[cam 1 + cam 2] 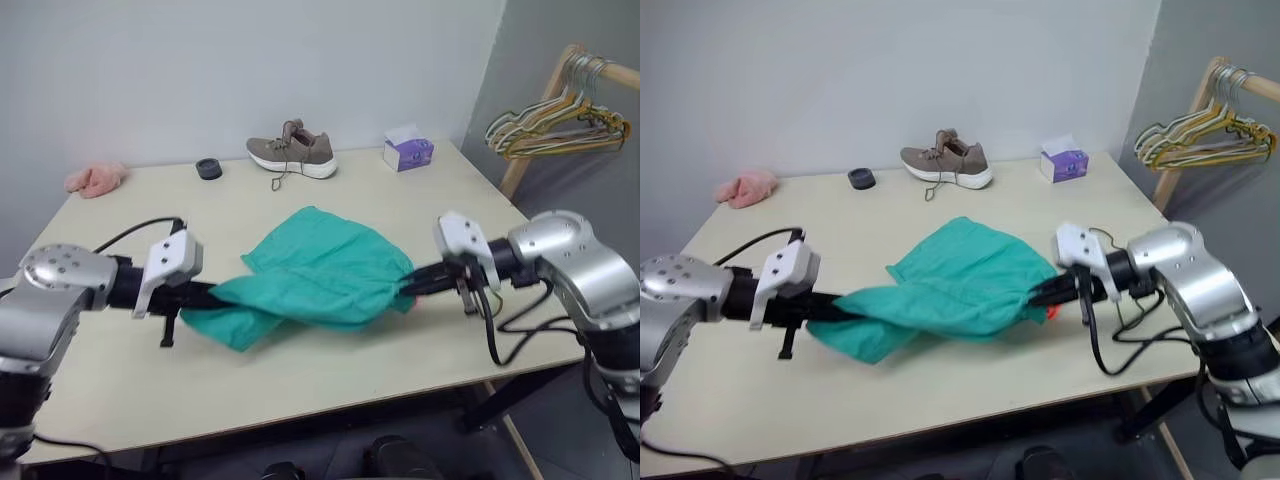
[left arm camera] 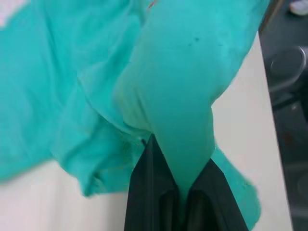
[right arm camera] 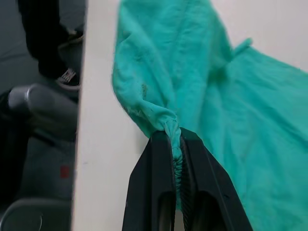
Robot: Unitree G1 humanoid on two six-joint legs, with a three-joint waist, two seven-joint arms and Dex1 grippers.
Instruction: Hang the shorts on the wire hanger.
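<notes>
Above the bench (image 1: 330, 375), our left claw (image 1: 212, 296) and right claw (image 1: 410, 287) each pinch an end of the shorts (image 1: 315, 272), stretching them, presumably for hanging.

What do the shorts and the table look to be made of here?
The shorts look like soft, matte woven or knit cloth: they bunch, fold and drape between the two grippers, and the pinched edge puckers like elastic. The table looks like pale wood or laminate board, smooth with a low sheen; which one is unclear.
</notes>
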